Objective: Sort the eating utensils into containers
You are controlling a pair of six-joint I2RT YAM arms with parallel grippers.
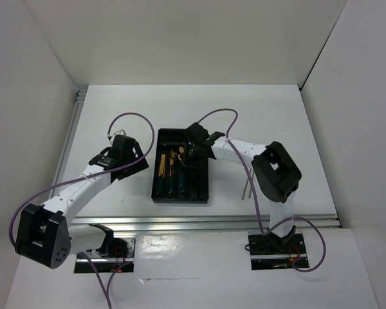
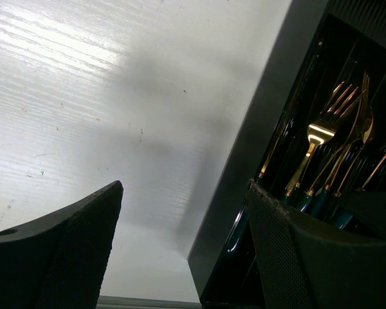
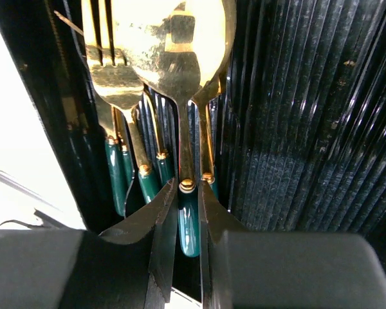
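Note:
The black tray (image 1: 201,187) lies mid-table with several gold-headed, teal-handled utensils (image 1: 172,166) in its left compartments. My right gripper (image 1: 194,152) hangs over the tray's far middle. In the right wrist view it (image 3: 188,193) is shut on the teal handle of a gold spoon (image 3: 174,45), which lies above other forks and spoons (image 3: 119,84). My left gripper (image 1: 136,154) is open and empty beside the tray's left wall. In the left wrist view (image 2: 185,187) the tray wall (image 2: 257,141) and gold forks (image 2: 318,132) show on the right. Two thin chopsticks (image 1: 248,188) lie on the table right of the tray.
White walls close the table on the left, back and right. An aluminium rail (image 1: 206,223) runs along the near edge. Purple cables (image 1: 132,117) loop above both arms. The tray's ribbed right compartments (image 3: 309,129) hold nothing in view.

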